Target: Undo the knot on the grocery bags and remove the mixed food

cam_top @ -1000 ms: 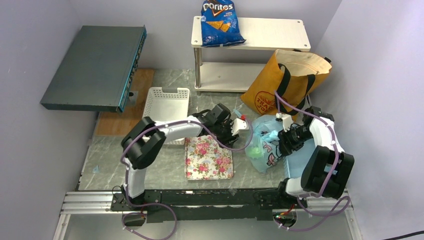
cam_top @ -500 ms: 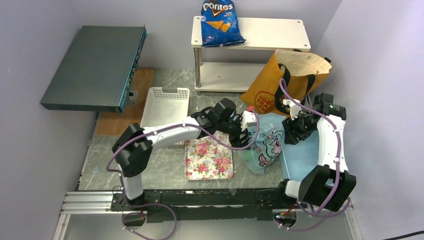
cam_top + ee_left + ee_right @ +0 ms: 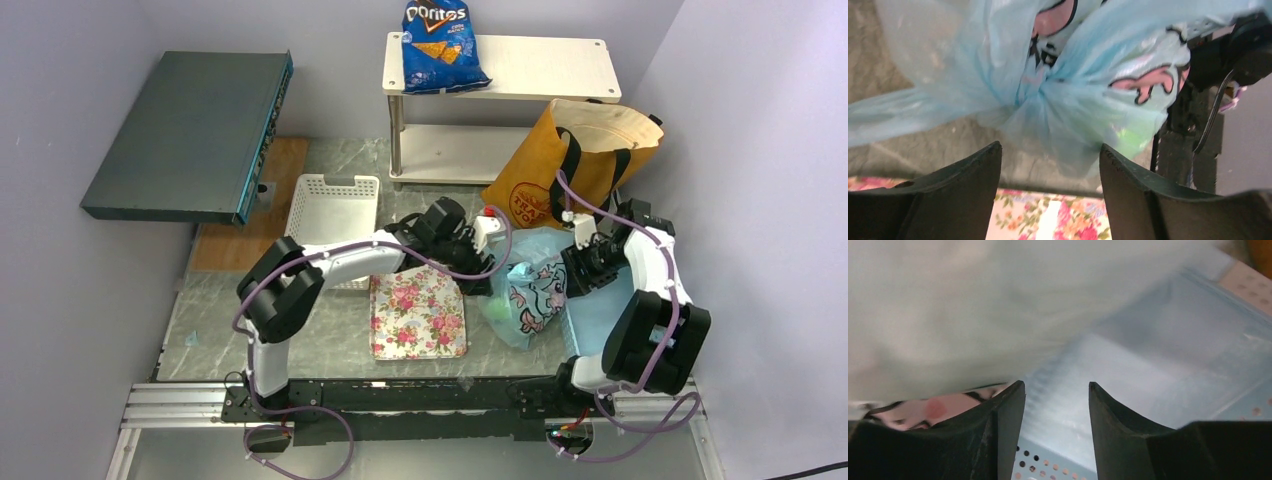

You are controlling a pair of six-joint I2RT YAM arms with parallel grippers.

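Note:
The thin light-blue cartoon-printed plastic bag [image 3: 528, 290] lies between my two grippers, with something green showing through its left side. Its twisted knot [image 3: 1040, 97] fills the left wrist view, just beyond my open left gripper [image 3: 1050, 150]; nothing is between the jaws. In the top view the left gripper [image 3: 490, 262] sits at the bag's left edge. My right gripper [image 3: 572, 272] is at the bag's right edge; in its wrist view it [image 3: 1055, 390] is open and empty, with bag plastic [image 3: 973, 315] above it. The orange-tan tote [image 3: 565, 160] with black straps stands behind.
A floral tray [image 3: 418, 315] lies left of the bag. A light-blue perforated bin [image 3: 605, 310] sits under the right gripper. A white basket [image 3: 335, 210] stands at the left, a white shelf [image 3: 500, 70] with a blue Doritos bag [image 3: 440, 45] at the back, a dark box [image 3: 190, 135] at far left.
The left gripper reached right to the bag, then drew back slightly. The right arm swung out to the right and came back toward the bag's right edge. The bag shifted.

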